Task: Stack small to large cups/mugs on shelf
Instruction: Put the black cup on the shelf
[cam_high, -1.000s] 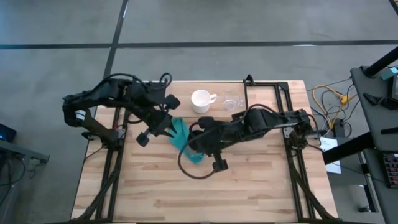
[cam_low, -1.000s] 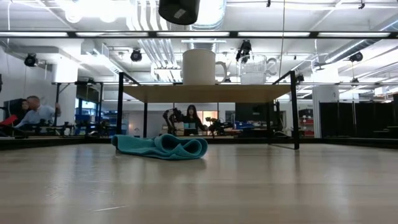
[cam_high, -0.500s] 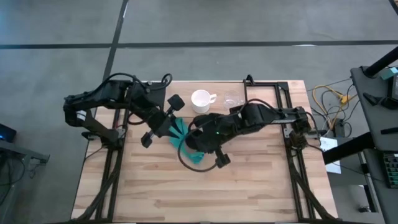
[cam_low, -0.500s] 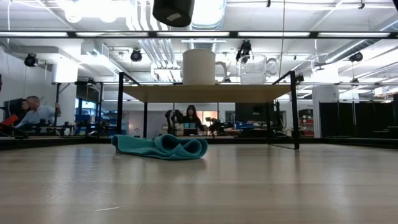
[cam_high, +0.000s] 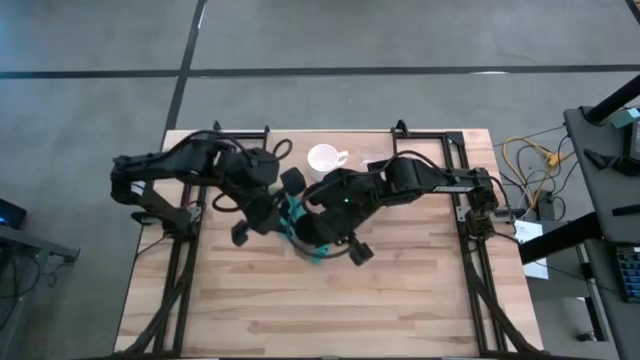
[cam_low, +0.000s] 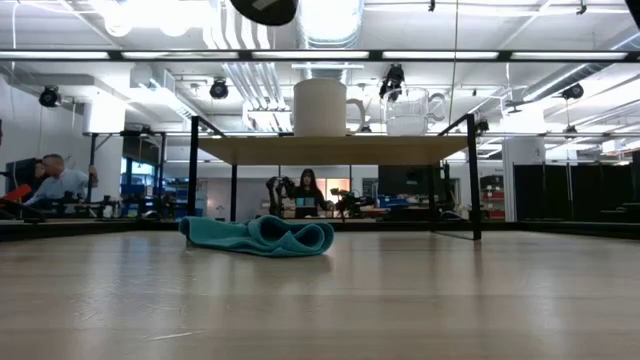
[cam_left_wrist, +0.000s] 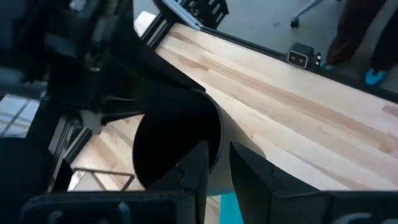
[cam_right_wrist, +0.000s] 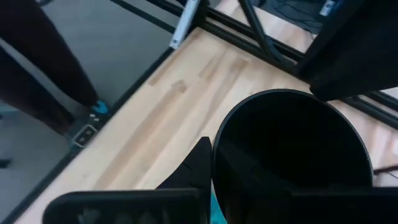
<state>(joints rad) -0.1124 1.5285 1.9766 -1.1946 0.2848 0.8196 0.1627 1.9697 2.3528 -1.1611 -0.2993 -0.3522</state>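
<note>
Above the teal cloth (cam_low: 257, 236), the right hand (cam_right_wrist: 211, 186) pinches the black cup's (cam_right_wrist: 292, 146) rim, and the left hand's fingers are slightly open around it. On the shelf (cam_low: 330, 149) stand the white mug (cam_low: 320, 107) and glass cup (cam_low: 407, 111).

The tabletop (cam_high: 400, 290) is pale planked wood with a smooth, faintly shiny finish. The shelf (cam_low: 330, 150) is a light-wood board on thin black metal legs. The teal cloth (cam_low: 258, 236) lies soft and rumpled. The mug (cam_low: 320, 107) looks glossy white, the cup (cam_low: 407, 112) clear glass, the black cup (cam_right_wrist: 292, 149) matt.
</note>
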